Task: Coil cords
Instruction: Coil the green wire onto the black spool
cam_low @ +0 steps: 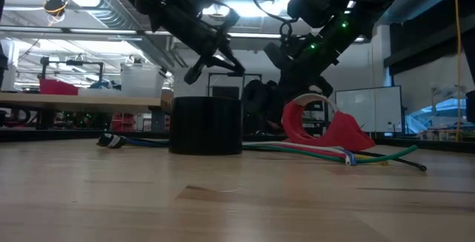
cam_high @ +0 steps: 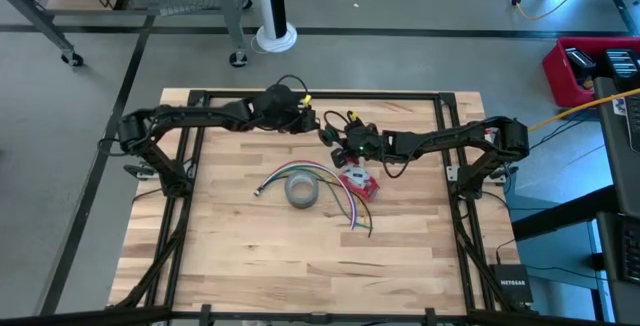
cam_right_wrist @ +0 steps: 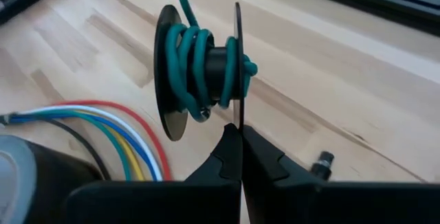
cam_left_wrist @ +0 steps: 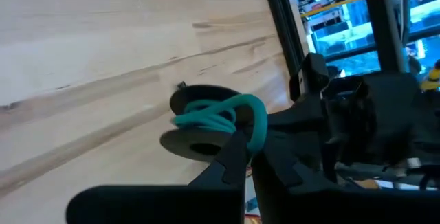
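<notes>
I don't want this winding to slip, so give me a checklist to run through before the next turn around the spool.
1. Right fingers shut on the spool flange edge: ok.
2. Left fingers shut on the green cord tail: looks ok.
3. All turns sitting between the flanges: ok.
4. Loose cords on the table, apart from the spool: ok.
5. Grey tape roll out of the arms' way: ok.
6. Clearance over the red tape dispenser: cannot tell.
</notes>
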